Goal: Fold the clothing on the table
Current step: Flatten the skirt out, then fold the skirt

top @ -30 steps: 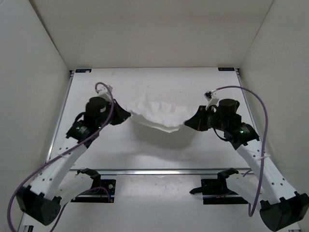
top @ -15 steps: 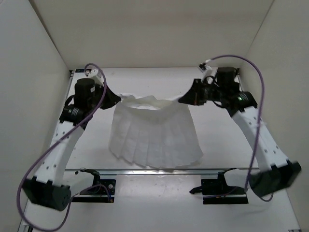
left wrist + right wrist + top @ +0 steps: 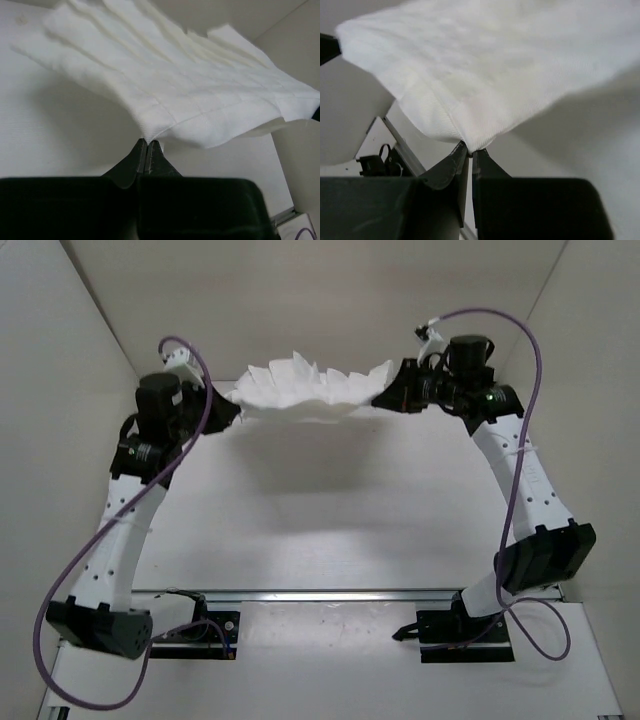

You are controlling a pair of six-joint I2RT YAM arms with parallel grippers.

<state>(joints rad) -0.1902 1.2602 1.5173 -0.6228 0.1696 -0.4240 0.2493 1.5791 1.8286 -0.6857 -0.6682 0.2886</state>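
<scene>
The white counter (image 3: 330, 530) fills the middle of the overhead view, with metal rails along its edges and plain walls on three sides. Only a soft shadow falls on its far half; nothing of the task rests on it.

The pleated white garment (image 3: 305, 390) hangs in the air above the far end of the counter, close to the back wall. It is drawn out between the two arms, so its long axis runs left to right, roughly parallel to the far edge. Its pleats fan out along the upper edge and the middle sags slightly. No part of it appears to touch the surface.

Both arms are stretched far forward and raised, one at each end of the garment, and neither is nearer than the other. The garment lies inward from each: to the right of the left tool (image 3: 228, 406) and to the left of the right tool (image 3: 385, 398).

In the left wrist view the black fingers are clenched on a hemmed corner of the fabric, with the pleated sheet spreading up and away from them. The right wrist view shows the same: its fingers are pinched on a folded edge.

The coming move likely lowers the garment flat. That depends on both tools travelling together, so the stretched edge stays level and square to the counter.
</scene>
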